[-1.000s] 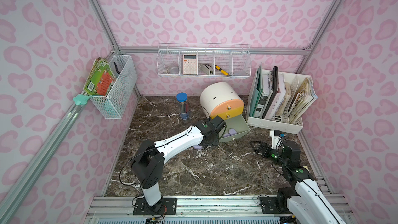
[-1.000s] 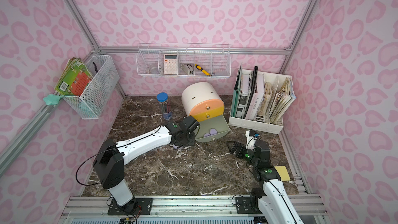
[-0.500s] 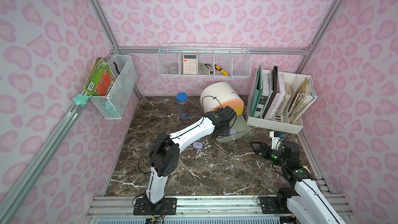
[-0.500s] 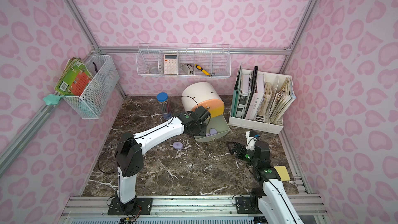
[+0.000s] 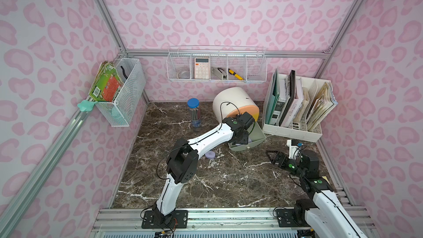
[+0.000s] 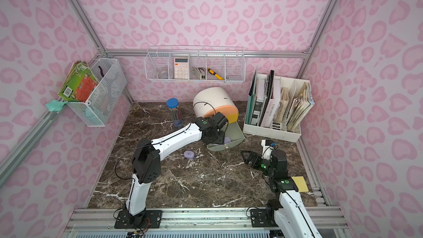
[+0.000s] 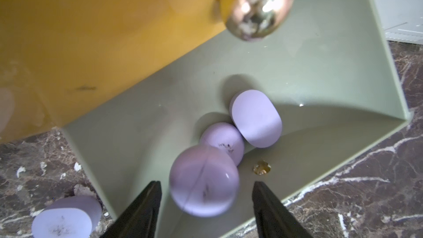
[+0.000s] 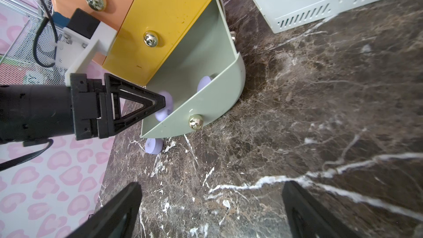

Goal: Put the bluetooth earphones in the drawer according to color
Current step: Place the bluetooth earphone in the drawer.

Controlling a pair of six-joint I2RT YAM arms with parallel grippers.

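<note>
Marble tabletop (image 5: 229, 191), pink-patterned walls. White cabinet (image 5: 229, 101) sits just right of centre in both top views. Its grey-green drawer (image 5: 257, 133) is pulled out; the peach and yellow drawers are pushed in.

Left gripper (image 7: 206, 184) hangs over the open drawer, released, jaws parted. Blurred lilac case (image 7: 204, 200) sits between the fingertips, clear of both.

Two lilac cases (image 7: 223, 141) (image 7: 256, 117) lie touching each other inside the drawer, by its curved front. Fourth lilac case (image 6: 189, 154) lies on the marble, lower left of the drawer.

Right gripper (image 8: 211, 185), lower right of the top views, is spread wide over the marble, grasping nothing.
</note>
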